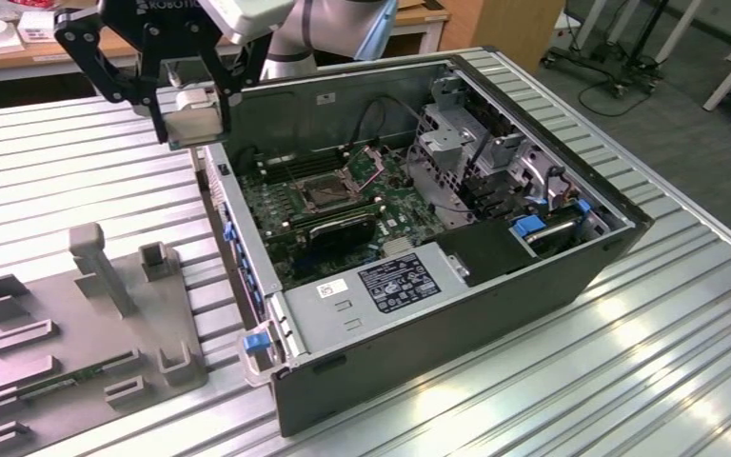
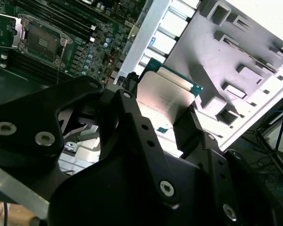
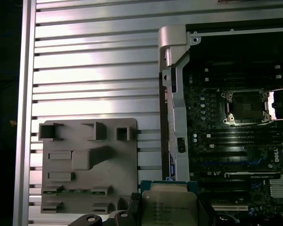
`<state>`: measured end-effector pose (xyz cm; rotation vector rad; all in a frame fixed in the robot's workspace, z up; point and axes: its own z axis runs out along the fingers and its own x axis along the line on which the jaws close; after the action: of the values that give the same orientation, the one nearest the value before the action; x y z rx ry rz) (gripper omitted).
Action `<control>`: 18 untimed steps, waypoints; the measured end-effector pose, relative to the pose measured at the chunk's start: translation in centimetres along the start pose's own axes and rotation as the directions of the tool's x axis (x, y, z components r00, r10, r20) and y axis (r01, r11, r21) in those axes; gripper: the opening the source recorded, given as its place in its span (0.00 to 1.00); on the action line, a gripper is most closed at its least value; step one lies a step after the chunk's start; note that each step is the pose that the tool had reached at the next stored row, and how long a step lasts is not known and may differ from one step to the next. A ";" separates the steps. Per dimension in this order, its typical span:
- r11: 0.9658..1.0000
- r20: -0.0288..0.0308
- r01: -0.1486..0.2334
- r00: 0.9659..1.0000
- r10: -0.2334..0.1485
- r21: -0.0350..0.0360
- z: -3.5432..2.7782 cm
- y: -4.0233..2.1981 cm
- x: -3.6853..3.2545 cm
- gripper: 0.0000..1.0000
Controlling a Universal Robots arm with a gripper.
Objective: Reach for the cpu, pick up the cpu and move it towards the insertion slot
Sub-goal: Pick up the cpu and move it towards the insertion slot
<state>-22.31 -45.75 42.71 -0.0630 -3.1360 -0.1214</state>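
My gripper (image 1: 195,122) is shut on the cpu (image 1: 201,116), a thin square chip with a pale silvery face and a green edge. It hangs in the air above the slatted table, just outside the open computer case's wall on the exterior view's left. Both wrist views show the cpu (image 2: 166,96) (image 3: 170,203) clamped between the black fingers (image 2: 127,110). The insertion slot (image 1: 326,193) (image 2: 39,42) (image 3: 245,106) is a dark square socket in a silver frame on the green motherboard inside the case. It lies open, apart from the cpu.
The open computer case (image 1: 493,286) lies on its side on the ribbed metal table (image 1: 670,362). A grey holder plate (image 1: 87,328) (image 3: 89,167) with upright posts holds a green memory stick (image 3: 68,191). Drive cages (image 1: 467,152) and cables crowd the case.
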 end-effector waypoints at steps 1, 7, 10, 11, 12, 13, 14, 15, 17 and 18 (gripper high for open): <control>1.000 0.000 0.000 1.000 0.000 0.000 0.00 0.00 -0.08 0.54; 1.000 0.000 0.000 1.000 0.000 0.000 0.00 0.02 -0.52 0.54; 1.000 0.000 0.000 1.000 0.000 0.000 0.00 0.03 -0.77 0.54; 1.000 0.000 0.000 1.000 0.000 0.000 0.00 0.04 -0.85 0.54; 1.000 0.000 0.000 1.000 0.000 0.000 0.00 0.04 -0.93 0.54; 1.000 0.000 0.000 1.000 0.000 0.000 0.00 0.04 -1.01 0.54; 1.000 0.000 0.000 1.000 0.000 0.000 0.00 0.04 -1.09 0.54; 1.000 0.000 0.000 1.000 0.000 0.000 0.00 0.05 -1.17 0.54; 1.000 0.000 0.000 1.000 0.000 0.000 0.00 0.05 -1.32 0.54; 1.000 0.000 0.000 1.000 0.000 0.000 0.00 0.05 -1.38 0.54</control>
<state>-20.93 -45.75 42.71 -0.0630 -3.1361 -0.1214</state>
